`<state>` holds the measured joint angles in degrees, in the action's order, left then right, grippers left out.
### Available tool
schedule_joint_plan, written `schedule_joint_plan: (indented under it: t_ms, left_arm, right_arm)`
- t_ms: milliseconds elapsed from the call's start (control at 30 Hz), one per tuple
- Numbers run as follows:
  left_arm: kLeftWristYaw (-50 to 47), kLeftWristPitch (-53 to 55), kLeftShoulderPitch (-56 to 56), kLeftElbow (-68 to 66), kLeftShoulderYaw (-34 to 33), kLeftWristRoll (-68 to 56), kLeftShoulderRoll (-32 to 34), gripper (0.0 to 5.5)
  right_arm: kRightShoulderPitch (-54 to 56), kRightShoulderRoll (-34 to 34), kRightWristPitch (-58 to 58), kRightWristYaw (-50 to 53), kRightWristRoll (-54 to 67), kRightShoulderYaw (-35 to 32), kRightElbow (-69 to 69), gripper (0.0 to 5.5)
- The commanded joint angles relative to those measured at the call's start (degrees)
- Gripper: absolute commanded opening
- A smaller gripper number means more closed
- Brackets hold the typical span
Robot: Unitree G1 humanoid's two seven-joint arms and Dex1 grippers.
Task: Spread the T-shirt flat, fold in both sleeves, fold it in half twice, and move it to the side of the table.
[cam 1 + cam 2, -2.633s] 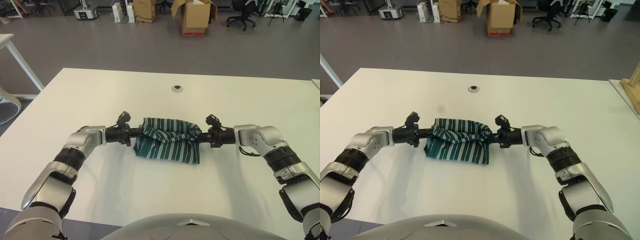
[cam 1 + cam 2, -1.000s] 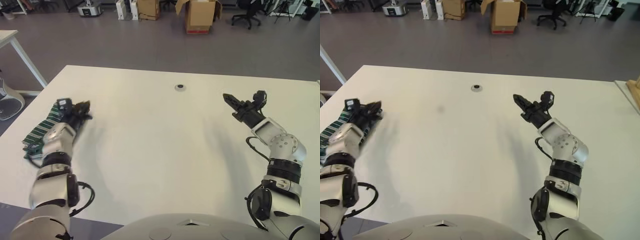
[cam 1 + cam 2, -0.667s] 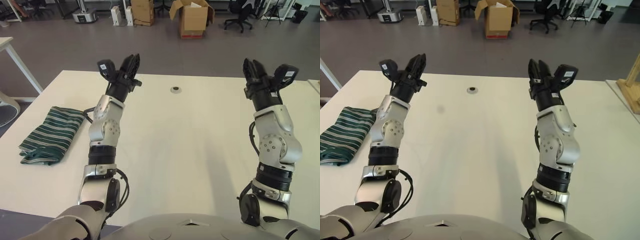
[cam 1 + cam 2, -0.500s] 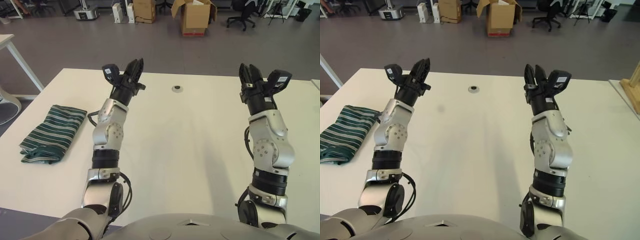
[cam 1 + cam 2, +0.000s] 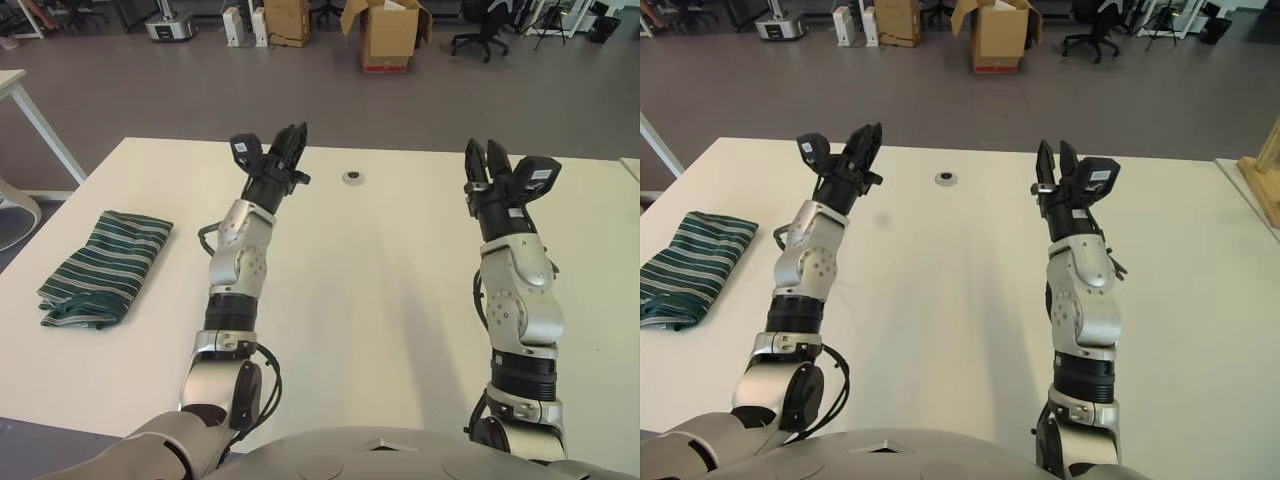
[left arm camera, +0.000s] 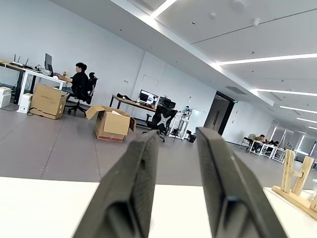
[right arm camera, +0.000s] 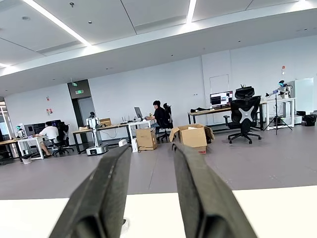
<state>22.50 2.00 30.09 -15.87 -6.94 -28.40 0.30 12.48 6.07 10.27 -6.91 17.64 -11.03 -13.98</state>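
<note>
The green-and-white striped T-shirt (image 5: 105, 265) lies folded in a compact bundle near the table's left edge, with nothing touching it. Both arms stand raised above the table with the forearms reaching forward, tilted slightly up. My left gripper (image 5: 293, 137) points up and away over the far middle of the table, well right of the shirt. In the left wrist view its fingers (image 6: 131, 183) stand parted with nothing between them. My right gripper (image 5: 485, 152) is held up at the same height on the right, also open and empty, its two fingers (image 7: 104, 193) apart.
A small round grommet (image 5: 352, 178) sits in the white table (image 5: 380, 300) between the raised grippers. Another table's corner (image 5: 20, 85) stands on the left and a wooden stand (image 5: 1265, 170) on the right. Boxes (image 5: 390, 30) and chairs stand on the floor beyond.
The shirt, earlier held between both grippers at the table's middle, now lies released at the left side. Both arms have risen to reach forward and, over the last half second, drifted slightly inward.
</note>
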Motion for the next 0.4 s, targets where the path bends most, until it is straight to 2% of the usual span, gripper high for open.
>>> schedule_joint_plan:
  t_ms: [33, 233, 400]
  left_arm:
    - [-0.35, -2.26, -1.05, -2.57, 0.78, 4.48, 1.00, 1.36]
    - [0.47, -3.31, -1.60, -5.10, 0.70, 6.35, 1.26, 1.36]
    - [-2.87, -5.69, -2.90, -3.41, -0.25, 7.99, 0.16, 1.36]
  right_arm:
    - [-1.17, -0.15, -0.59, 0.05, -0.51, 0.36, 0.74, 1.54]
    - [-1.86, -0.57, -1.51, 0.84, -1.34, 1.24, 1.28, 1.54]
    - [1.79, 1.10, -1.00, -1.08, -1.45, 1.62, 4.96, 1.54]
